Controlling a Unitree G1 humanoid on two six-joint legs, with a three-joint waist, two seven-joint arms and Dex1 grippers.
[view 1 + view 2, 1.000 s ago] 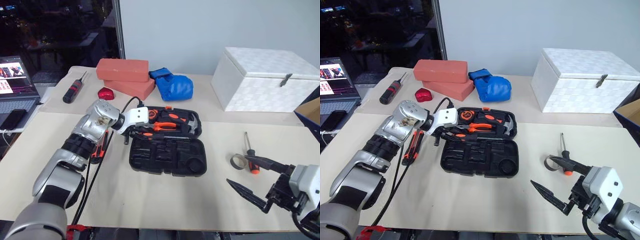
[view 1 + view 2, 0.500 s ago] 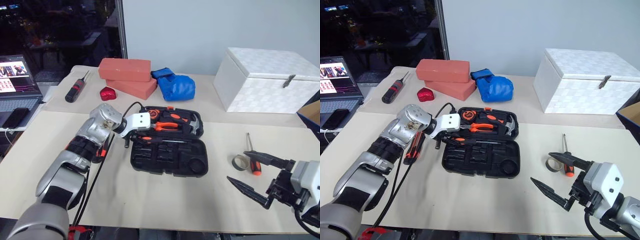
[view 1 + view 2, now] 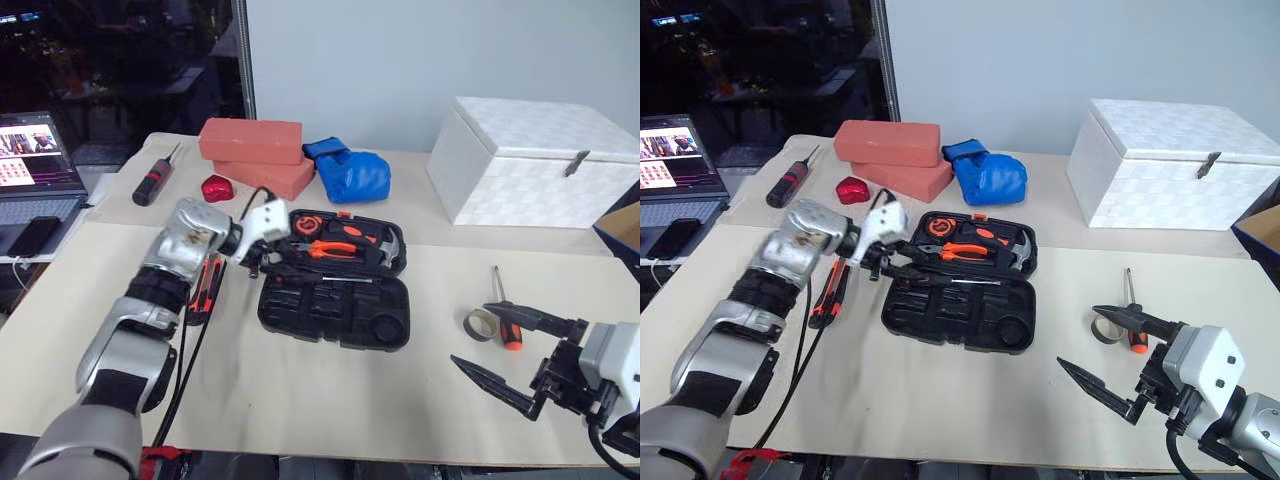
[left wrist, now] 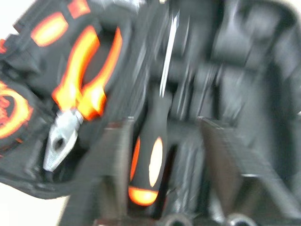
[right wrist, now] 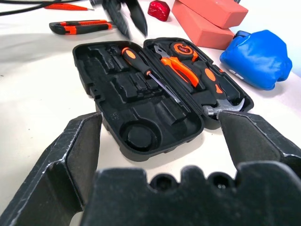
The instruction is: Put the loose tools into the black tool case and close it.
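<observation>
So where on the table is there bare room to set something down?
Free: the front strip between the case and the right gripper, and the stretch between case and white box. Crowded: around the left gripper and knife, and by the tape.

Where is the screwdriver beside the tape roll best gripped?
The screwdriver lies flat, its thin shaft pointing away. Grip the thick handle from above, jaws across it, minding the tape roll close on its left.
</observation>
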